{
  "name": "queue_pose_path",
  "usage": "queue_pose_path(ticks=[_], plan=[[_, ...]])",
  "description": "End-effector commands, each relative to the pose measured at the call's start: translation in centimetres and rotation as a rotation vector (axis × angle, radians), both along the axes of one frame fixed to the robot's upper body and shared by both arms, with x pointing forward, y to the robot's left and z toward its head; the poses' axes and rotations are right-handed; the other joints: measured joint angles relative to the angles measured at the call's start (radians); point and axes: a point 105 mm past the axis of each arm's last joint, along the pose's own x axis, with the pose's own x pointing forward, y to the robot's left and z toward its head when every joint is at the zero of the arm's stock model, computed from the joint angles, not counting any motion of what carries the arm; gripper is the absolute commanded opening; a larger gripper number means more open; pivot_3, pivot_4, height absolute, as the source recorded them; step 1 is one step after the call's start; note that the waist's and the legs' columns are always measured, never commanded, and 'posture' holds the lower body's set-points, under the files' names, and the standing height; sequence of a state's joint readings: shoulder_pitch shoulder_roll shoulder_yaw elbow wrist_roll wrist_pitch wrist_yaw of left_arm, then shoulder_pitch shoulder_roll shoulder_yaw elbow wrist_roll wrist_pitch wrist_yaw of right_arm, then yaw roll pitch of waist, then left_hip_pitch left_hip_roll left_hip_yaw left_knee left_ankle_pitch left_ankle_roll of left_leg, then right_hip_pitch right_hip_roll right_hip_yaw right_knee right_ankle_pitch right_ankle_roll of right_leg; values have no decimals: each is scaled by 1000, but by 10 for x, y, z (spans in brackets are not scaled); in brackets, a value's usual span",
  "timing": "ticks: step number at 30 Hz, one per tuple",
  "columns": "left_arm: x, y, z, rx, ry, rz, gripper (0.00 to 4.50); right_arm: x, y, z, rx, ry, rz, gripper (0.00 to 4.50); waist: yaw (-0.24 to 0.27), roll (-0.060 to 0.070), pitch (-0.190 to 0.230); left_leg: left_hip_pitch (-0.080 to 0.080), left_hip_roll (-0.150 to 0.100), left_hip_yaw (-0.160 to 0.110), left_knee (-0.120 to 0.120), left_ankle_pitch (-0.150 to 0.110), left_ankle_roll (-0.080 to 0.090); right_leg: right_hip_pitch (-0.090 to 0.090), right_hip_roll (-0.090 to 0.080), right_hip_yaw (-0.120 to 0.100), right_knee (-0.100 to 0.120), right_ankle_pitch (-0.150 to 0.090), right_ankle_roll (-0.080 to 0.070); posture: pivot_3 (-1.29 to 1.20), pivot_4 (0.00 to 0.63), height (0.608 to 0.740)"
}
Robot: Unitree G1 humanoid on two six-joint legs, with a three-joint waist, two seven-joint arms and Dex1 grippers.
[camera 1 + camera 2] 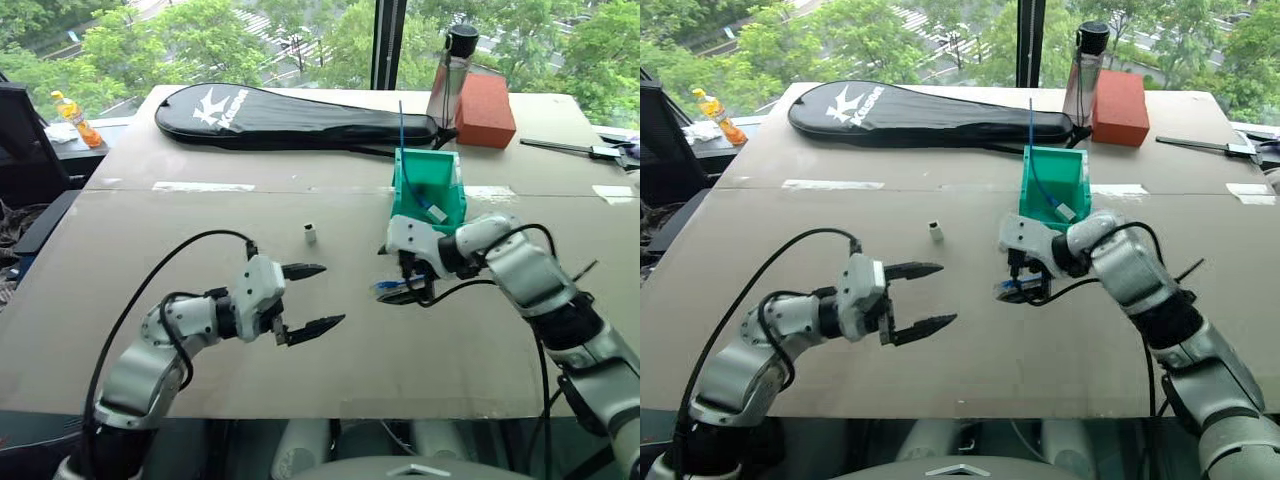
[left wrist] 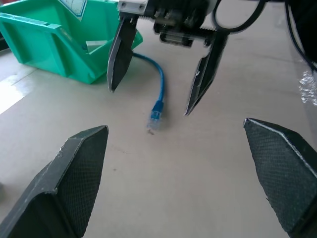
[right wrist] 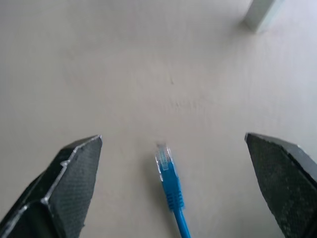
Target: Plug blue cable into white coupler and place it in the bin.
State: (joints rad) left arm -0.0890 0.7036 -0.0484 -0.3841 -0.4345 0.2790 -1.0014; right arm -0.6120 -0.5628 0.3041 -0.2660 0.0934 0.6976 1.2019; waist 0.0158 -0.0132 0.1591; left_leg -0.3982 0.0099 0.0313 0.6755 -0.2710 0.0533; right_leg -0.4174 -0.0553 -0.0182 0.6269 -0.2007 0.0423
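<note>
The surface is matt, cardboard-like and smooth. The bin is glossy green plastic, and the cable has a smooth blue jacket with a clear plastic plug. Pincer fingers look matt black, finely textured

Only readable thing imo is the white "K" logo w/ some brand lettering next to it on the black racket bag at the back of the table. Lettering's too small to make out tbh.

Soft daylight, blurred wrist close-ups
</note>
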Motion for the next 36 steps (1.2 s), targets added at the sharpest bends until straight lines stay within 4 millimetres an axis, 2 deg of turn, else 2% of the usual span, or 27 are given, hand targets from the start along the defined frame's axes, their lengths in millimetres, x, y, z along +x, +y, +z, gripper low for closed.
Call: queue_pose_path(ticks=[1, 3, 6, 8, 11, 15, 21, 22, 23, 25, 31, 35, 36], plan=[[4, -4, -3, 32, 21, -50, 4500, -13, -18, 23, 115, -79, -13, 4472, -1, 0, 0, 0, -1, 0, 0, 0, 0, 0, 0, 0, -1, 0, 0, 0, 150, 740], [12, -5, -5, 54, 10, -57, 4500, -21, -23, 32, 224, -118, -29, 4472, -2, 0, 0, 0, -1, 1, 0, 0, 0, 0, 0, 0, -1, 0, 0, 0, 150, 740], [35, -18, -13, 80, 6, -116, 4500, -47, -61, 23, 287, -138, -191, 4472, 17, 0, 0, 0, -1, 0, -1, 0, 0, 0, 1, -1, -1, 0, 1, 0, 150, 740], [47, -26, -18, 87, 5, -129, 4500, -57, -76, 18, 292, -160, -287, 4472, 23, 0, 0, -1, -2, -2, -1, 0, 0, 1, 1, -3, -1, -1, 1, 0, 150, 740], [58, -33, -23, 105, -10, -148, 4500, -65, -86, 12, 286, -174, -361, 4472, -1, 0, 0, 0, -2, 2, 0, 0, 1, 1, 1, 2, -1, -1, 2, 0, 150, 740], [63, -49, -29, 119, -29, -200, 4500, -76, -101, 3, 261, -183, -464, 4472, -3, -1, 0, 2, 0, 3, 1, 0, 1, 1, 2, 4, 0, -2, 0, 0, 150, 740], [68, -63, -39, 169, -61, -246, 4500, -86, -105, -3, 261, -194, -565, 4472, -2, -1, 0, 2, 0, 3, 1, 0, 1, 1, 3, 4, 1, -1, 1, 0, 150, 740], [69, -64, -41, 175, -60, -246, 3981, -87, -106, -4, 263, -192, -581, 4500, -2, -1, 0, 1, 0, 3, 1, 0, 1, 1, 3, 4, 0, -1, 1, 0, 150, 740], [70, -65, -44, 190, -66, -253, 3729, -88, -106, -5, 263, -184, -592, 4500, -1, -1, 0, 1, 0, 3, 1, 0, 1, 1, 3, 4, 0, -1, 1, 0, 150, 740], [69, -66, -50, 212, -70, -273, 2877, -92, -106, -7, 262, -172, -607, 4500, -1, -1, 0, 1, 0, 3, 1, 0, 1, 1, 3, 4, 0, -2, 1, 0, 150, 740], [67, -66, -57, 221, -68, -297, 48, -97, -105, -10, 280, -162, -654, 4500, -1, -1, 0, 1, 0, 3, 1, 0, 1, 1, 2, 4, 0, -2, 0, 0, 150, 740], [66, -68, -52, 182, -84, -303, 48, -97, -101, -12, 335, -116, -702, 4500, -1, -2, -1, 1, 0, 3, 2, 0, 1, 1, 2, 4, 0, -2, 0, 0, 150, 740], [65, -71, -39, 122, -111, -311, 48, -96, -95, -12, 424, -48, -746, 4500, -1, -2, -1, 1, 0, 3, 2, 0, 1, 1, 2, 4, 0, -2, -1, 0, 150, 740]])
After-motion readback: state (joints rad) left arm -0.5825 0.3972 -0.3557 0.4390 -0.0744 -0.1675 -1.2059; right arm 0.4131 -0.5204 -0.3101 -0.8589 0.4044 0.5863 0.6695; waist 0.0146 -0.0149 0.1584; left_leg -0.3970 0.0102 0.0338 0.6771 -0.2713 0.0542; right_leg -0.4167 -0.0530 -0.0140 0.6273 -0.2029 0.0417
